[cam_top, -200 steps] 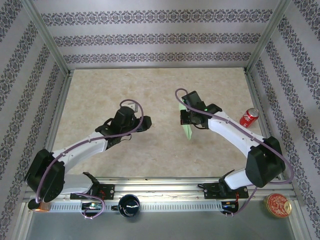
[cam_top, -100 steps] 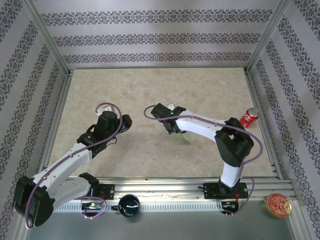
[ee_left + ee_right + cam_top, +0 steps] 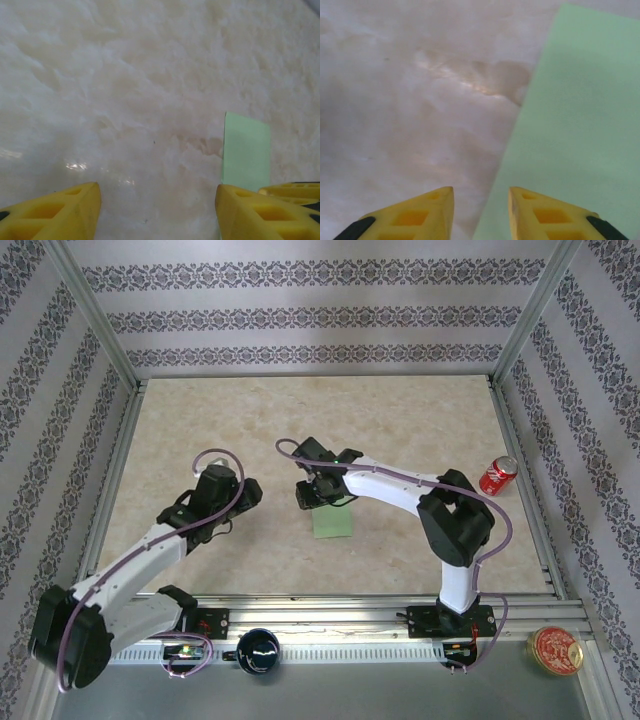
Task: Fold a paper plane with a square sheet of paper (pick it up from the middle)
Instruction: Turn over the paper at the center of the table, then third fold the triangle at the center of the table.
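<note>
holding all: beige marbled table [image 3: 200, 420], patterned walls around it
right arm [image 3: 400, 485]: stretched left across mid table
left arm [image 3: 150, 545]: reaching in from near left
square sheet of paper [image 3: 332, 522] [image 3: 246, 150] [image 3: 575, 125]: light green, flat on table near centre, looks rectangular from above
red can [image 3: 498, 474]: upright at table's right edge, well apart from sheet
right gripper [image 3: 308, 494] [image 3: 480, 192]: at sheet's far left corner, jaws slightly apart, nothing between, contact with paper unclear
left gripper [image 3: 247, 490] [image 3: 157, 192]: left of sheet over bare table, jaws wide apart, empty
</note>
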